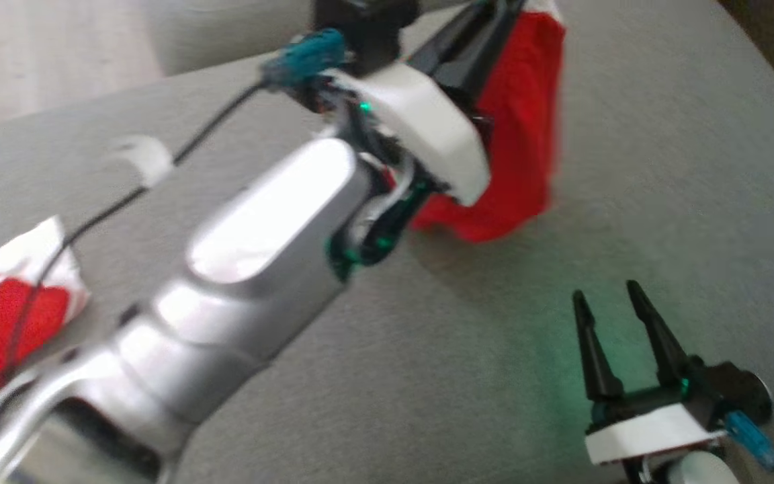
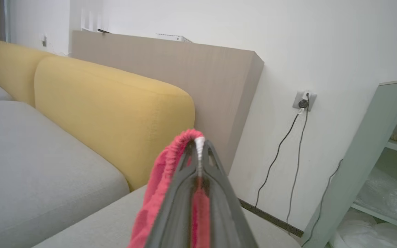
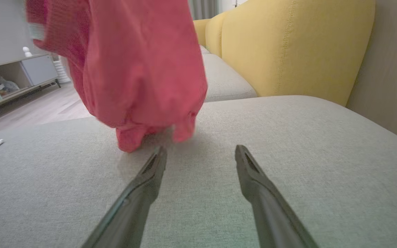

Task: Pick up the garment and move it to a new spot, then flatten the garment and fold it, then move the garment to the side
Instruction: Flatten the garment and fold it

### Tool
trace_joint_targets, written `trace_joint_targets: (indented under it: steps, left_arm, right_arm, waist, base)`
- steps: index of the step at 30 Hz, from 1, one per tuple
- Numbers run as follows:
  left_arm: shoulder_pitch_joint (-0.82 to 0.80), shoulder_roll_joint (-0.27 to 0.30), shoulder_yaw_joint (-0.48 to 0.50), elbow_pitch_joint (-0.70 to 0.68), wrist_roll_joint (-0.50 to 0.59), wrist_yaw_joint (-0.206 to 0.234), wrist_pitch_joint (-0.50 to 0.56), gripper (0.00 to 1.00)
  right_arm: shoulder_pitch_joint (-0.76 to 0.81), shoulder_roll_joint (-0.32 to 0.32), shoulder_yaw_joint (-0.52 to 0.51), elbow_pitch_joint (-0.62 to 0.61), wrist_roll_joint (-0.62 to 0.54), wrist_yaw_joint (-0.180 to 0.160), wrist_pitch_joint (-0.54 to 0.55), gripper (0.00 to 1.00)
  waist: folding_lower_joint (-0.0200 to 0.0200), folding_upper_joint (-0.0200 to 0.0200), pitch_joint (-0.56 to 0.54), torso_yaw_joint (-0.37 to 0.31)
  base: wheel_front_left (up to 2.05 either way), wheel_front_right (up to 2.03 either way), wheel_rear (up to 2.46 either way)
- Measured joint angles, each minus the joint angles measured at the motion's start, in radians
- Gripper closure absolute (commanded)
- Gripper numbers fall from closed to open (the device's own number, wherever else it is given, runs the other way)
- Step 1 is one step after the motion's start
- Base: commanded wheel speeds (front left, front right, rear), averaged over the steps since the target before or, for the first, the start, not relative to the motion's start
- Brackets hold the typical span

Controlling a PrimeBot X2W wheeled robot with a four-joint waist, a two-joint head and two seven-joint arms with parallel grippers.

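The left gripper (image 2: 198, 147) has its fingers pressed together on a gathered edge of the red garment (image 2: 155, 196), which hangs below the fingertips down to the grey cushion (image 3: 288, 137). The right gripper (image 3: 200, 151) has its fingers spread wide and empty, with the hanging cloth just beyond one fingertip.

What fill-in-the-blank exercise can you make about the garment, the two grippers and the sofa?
1. The left gripper is shut on a ____ garment.
2. The right gripper holds nothing; its jaws stand ____.
3. Behind the grey cushion, the sofa's backrest is ____.

Missing words: red; open; yellow.
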Motion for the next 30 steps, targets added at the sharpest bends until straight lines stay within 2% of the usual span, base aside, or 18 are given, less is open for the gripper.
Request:
trace_joint_targets:
  steps: [4,9,14,19,23,25,26,30]
  left_arm:
    - [0.091,0.13,0.008,-0.094,-0.019,0.039,0.034,1.0]
    - [0.368,0.294,-0.001,-0.196,-0.064,0.081,0.044,1.0]
    - [0.565,0.398,-0.008,-0.242,-0.076,0.11,-0.008,1.0]
    - [0.579,0.417,0.004,-0.247,-0.075,0.117,-0.049,1.0]
    - [0.567,0.418,0.005,-0.223,-0.041,0.117,-0.067,1.0]
    - [0.548,0.418,0.005,-0.203,-0.026,0.117,-0.072,1.0]
    - [0.548,0.418,0.005,-0.203,-0.026,0.117,-0.072,1.0]
    - [0.51,0.413,0.005,-0.168,-0.013,0.115,-0.079,1.0]
  right_arm:
    - [0.016,-0.001,-0.023,-0.003,-0.001,0.0,0.0,0.0]
    - [0.015,0.0,-0.015,-0.013,-0.029,0.0,0.0,0.0]
    - [0.013,0.0,-0.066,-0.012,-0.008,0.0,0.0,0.0]
    - [-0.026,-0.011,-0.094,0.028,0.015,0.0,0.0,0.0]
    - [-0.155,-0.115,-0.068,0.116,0.101,0.0,0.0,0.0]
    - [-0.238,-0.184,-0.017,0.193,0.178,0.0,0.0,0.0]
    - [-0.238,-0.184,-0.017,0.193,0.178,0.0,0.0,0.0]
    - [-0.366,-0.289,0.162,0.282,0.428,0.0,0.09,0.0]
  waist:
    - [0.0,0.0,-0.021,0.072]
    - [0.0001,0.0,-0.024,0.157]
    - [0.0,0.0,-0.008,0.239]
    - [0.0002,0.0,0.017,0.319]
    - [0.0002,0.0,0.044,0.37]
    - [0.0003,0.0,0.059,0.389]
    - [0.0003,0.0,0.059,0.389]
    - [0.0003,0.0,0.085,0.424]
  base:
    - [0.0,0.0,0.0]
    - [0.0,0.0,0.0]
    - [0.0,0.0,0.0]
    - [0.0,0.0,0.0]
    - [0.0,0.0,0.0]
    - [0.0,0.0,0.0]
    - [0.0,0.0,0.0]
    - [0.0,0.0,0.0]
